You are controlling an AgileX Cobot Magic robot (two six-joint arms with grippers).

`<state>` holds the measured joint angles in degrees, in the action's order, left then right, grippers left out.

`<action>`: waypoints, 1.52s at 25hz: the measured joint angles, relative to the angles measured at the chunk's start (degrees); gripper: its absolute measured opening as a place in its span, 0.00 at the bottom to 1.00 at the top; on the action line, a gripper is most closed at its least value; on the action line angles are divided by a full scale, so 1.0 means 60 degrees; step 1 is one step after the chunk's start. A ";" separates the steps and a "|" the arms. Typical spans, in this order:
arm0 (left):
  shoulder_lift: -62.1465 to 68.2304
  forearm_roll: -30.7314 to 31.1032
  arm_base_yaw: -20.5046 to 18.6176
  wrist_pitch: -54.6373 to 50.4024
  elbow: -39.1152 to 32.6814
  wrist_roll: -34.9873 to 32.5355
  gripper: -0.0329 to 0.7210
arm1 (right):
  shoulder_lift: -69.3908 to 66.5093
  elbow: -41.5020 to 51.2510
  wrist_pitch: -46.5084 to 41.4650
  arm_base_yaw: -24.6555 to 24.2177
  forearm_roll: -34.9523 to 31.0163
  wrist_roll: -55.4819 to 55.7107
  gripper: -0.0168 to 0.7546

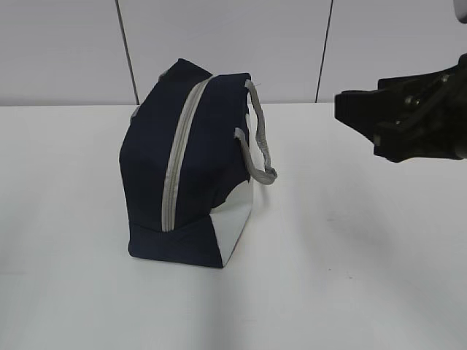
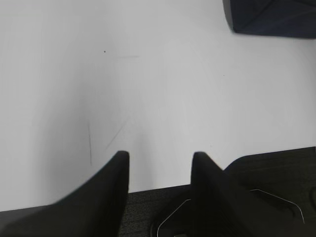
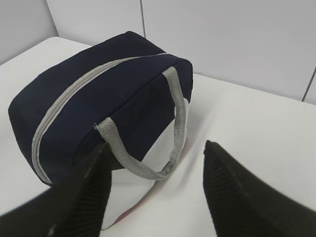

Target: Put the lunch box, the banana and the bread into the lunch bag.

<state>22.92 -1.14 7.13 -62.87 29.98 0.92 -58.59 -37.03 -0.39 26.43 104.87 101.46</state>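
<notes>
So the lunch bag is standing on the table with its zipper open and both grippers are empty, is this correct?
Not quite: the lunch bag has its grey zipper closed along its visible length, as the right wrist view shows. It does stand on the table, and both grippers hold nothing.

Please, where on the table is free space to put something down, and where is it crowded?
The white table is bare in front of the lunch bag and to its right, below the right gripper. It is also bare on the bag's left and under the left gripper. The only occupied spot is where the bag itself stands.
</notes>
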 joint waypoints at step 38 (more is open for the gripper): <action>-0.0018 0.0003 0.0000 0.0000 0.0000 0.0003 0.45 | 0.0205 0.0000 -0.3267 0.0000 -2.1375 -2.1738 0.59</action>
<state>22.81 -1.12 7.13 -62.87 29.98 0.94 -57.36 -37.03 -19.99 26.43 -23.38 -28.97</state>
